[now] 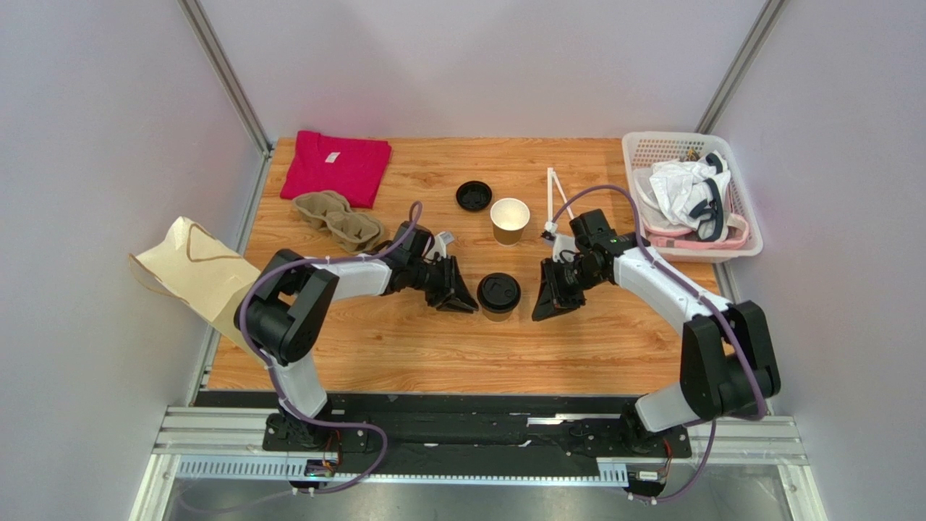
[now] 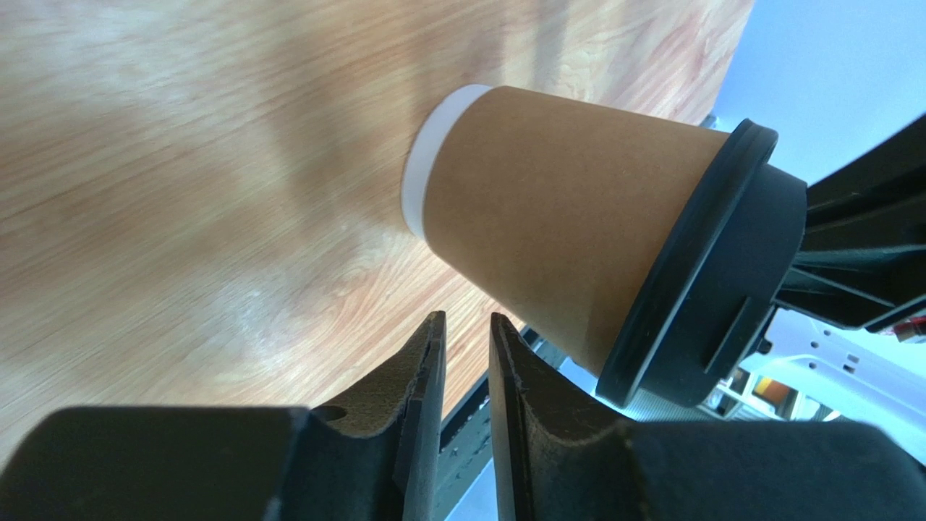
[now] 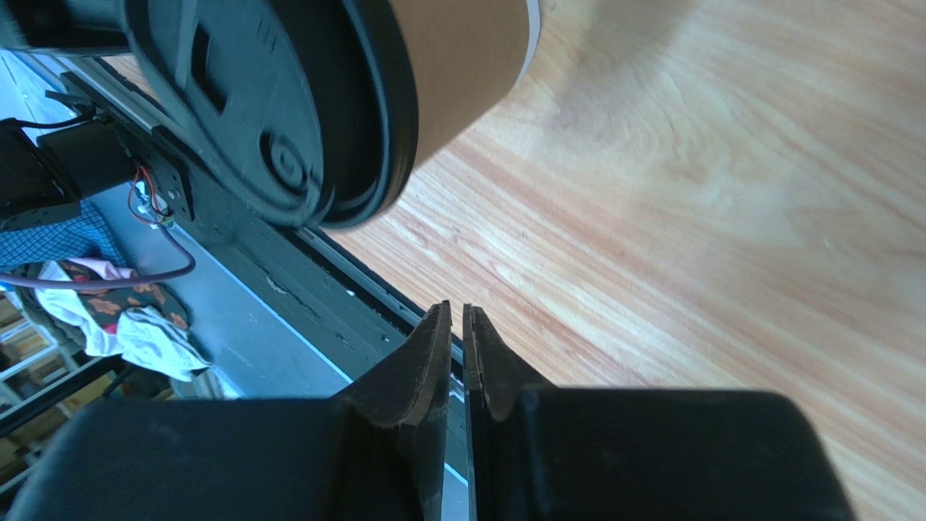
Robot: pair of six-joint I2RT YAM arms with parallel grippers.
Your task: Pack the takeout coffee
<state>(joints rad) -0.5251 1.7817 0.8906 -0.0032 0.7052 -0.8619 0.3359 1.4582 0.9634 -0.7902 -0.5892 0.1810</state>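
Note:
The takeout coffee [image 1: 499, 293], a tan paper cup with a black lid, stands upright on the wooden table [image 1: 435, 347] between my two grippers. My left gripper [image 1: 462, 300] sits just left of it, jaws nearly together and empty. In the left wrist view the cup [image 2: 565, 233] is just beyond the fingertips [image 2: 435, 326], not between them. My right gripper [image 1: 547, 305] sits just right of the cup, shut and empty. In the right wrist view the cup's lid [image 3: 261, 98] is up and left of the gripper [image 3: 457, 309].
An open tan cup with a white inside [image 1: 510, 218] and a loose black lid [image 1: 473, 195] stand behind. A cardboard cup carrier [image 1: 339, 217], a red shirt [image 1: 335, 166] and a paper bag [image 1: 196, 271] are at the left. A white basket of clothes [image 1: 652, 147] is at the right.

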